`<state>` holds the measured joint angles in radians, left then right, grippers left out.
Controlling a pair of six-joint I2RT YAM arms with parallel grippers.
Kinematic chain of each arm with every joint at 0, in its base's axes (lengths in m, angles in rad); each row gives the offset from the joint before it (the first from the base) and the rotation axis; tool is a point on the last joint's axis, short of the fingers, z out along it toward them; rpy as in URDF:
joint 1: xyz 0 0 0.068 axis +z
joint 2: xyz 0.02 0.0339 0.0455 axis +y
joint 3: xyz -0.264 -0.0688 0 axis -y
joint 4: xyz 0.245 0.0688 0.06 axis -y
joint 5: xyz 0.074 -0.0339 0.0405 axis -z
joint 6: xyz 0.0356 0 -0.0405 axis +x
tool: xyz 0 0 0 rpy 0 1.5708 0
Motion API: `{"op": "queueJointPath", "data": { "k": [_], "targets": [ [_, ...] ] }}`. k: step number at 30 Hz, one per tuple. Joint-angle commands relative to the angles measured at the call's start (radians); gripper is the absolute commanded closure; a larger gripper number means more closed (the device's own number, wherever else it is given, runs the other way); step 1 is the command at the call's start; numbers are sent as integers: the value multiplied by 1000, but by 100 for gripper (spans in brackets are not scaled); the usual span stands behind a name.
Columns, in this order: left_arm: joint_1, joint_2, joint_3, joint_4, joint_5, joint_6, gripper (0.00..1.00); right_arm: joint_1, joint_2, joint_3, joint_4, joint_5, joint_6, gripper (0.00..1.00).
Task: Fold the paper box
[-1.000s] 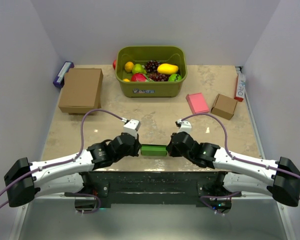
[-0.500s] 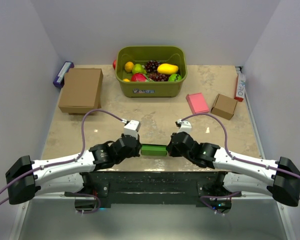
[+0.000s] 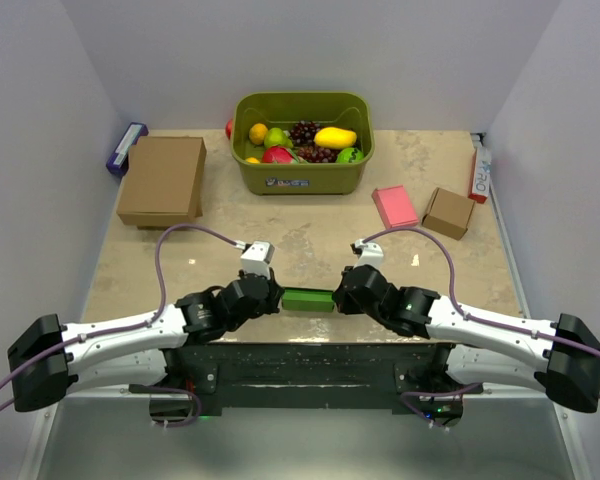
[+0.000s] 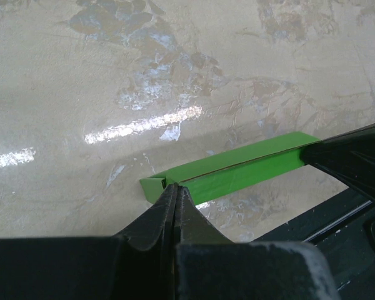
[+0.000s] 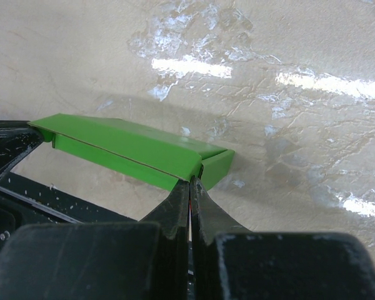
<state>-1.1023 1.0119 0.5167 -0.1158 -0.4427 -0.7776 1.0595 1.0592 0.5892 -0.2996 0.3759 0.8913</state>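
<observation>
The paper box (image 3: pixel 307 299) is a bright green, long narrow folded block held up above the table near its front edge. My left gripper (image 3: pixel 276 297) is shut, and its tips touch the box's left end. My right gripper (image 3: pixel 338 298) is also shut, its tips against the right end. In the left wrist view the closed tips of the left gripper (image 4: pixel 176 186) meet the box (image 4: pixel 237 165) by a small end flap. In the right wrist view the closed tips of the right gripper (image 5: pixel 191 179) sit under the box (image 5: pixel 125 150) at its end flap. No paper shows between either pair of fingers.
An olive basket (image 3: pixel 302 178) full of toy fruit stands at the back centre. A large brown cardboard box (image 3: pixel 162 180) lies at the left. A pink flat box (image 3: pixel 394 206) and a small brown box (image 3: pixel 448 212) lie at the right. The table's dark front rail (image 3: pixel 300 350) runs just in front of the green box.
The left arm has shifted slightly to the left, its tips staying at the box's end. The box and the right arm have not visibly moved.
</observation>
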Motion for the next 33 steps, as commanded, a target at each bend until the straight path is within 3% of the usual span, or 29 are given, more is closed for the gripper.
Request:
{"op": "queueJointPath", "data": {
  "k": [1, 13, 33],
  "targets": [
    [-21, -15, -23, 100, 64, -55, 100, 16, 42, -57, -101, -45, 15, 100],
    [-18, -44, -76, 117, 39, -86, 100, 19, 38, -63, -98, -42, 20, 100],
    [-105, 50, -52, -120, -145, -109, 100, 22, 42, -69, -87, -38, 26, 100]
  ]
}}
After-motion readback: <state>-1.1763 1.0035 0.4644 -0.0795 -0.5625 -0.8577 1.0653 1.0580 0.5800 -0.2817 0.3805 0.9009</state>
